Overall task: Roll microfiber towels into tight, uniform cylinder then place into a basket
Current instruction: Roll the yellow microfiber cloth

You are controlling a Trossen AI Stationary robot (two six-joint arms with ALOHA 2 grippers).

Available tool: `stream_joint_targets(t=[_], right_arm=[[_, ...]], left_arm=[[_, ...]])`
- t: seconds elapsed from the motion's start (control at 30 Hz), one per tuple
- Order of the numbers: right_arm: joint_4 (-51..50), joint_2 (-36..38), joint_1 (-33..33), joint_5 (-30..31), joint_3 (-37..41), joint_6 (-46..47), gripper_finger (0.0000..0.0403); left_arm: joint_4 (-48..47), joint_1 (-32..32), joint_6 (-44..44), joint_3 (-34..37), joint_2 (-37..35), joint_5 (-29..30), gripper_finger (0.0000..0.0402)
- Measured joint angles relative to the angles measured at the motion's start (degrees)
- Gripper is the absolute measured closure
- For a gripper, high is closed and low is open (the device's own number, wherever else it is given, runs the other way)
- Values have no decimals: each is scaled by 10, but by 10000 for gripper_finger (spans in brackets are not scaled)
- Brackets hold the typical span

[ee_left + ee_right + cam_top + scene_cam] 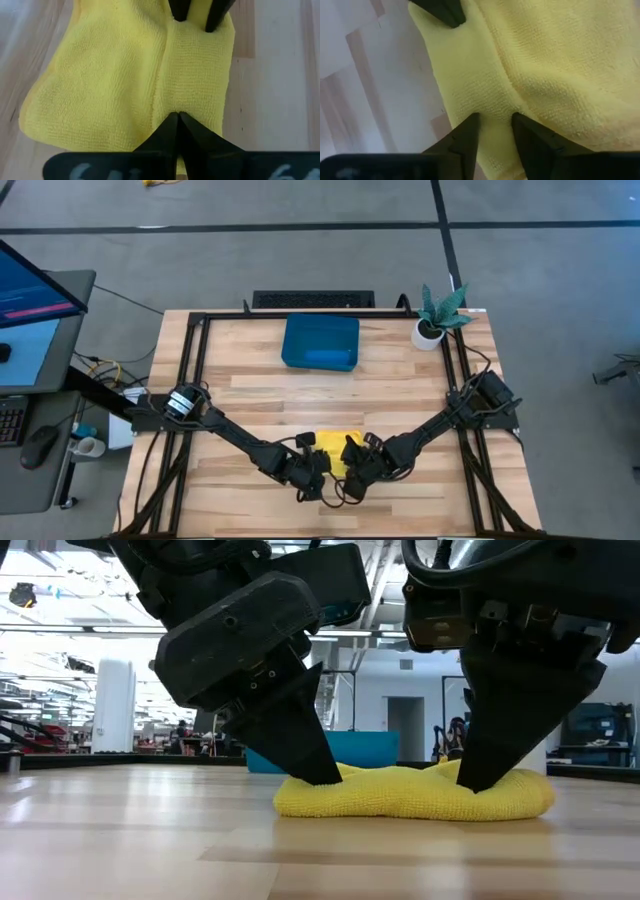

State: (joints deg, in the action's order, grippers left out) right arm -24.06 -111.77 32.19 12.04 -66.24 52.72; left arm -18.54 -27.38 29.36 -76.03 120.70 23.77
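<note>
Yellow microfiber towel (412, 794) lies bunched under both grippers. Left gripper (177, 116) pinches its fold, fingers together. Right gripper (495, 122) presses down, fingers slightly parted

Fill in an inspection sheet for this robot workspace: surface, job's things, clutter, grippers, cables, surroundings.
Surface: pale wooden plank table in a black frame.
Job's things: bright yellow microfiber towel bunched near the front edge; dark teal-blue shallow plastic tray at the back, holding something blue, identity unclear.
Clutter: small white pot with a green plant at the back right corner.
Grippers: left gripper shut, tips on the towel; right gripper slightly open, fingers pressing the towel.
Cables: bundles run along both table sides.
Surroundings: monitor, keyboard and mouse on a left-hand desk; grey floor.
</note>
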Motion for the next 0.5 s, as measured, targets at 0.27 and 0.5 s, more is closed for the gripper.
stream_joint_targets(t=[0.27, 0.5], right_arm=[[-67, 60, 1, -9, 3, -24, 222], [-104, 136, 63, 100, 2, -115, 231]], left_arm=[[-4, 1, 1, 1, 1, -6, 393], [-5, 2, 18, 1, 1, -11, 393]])
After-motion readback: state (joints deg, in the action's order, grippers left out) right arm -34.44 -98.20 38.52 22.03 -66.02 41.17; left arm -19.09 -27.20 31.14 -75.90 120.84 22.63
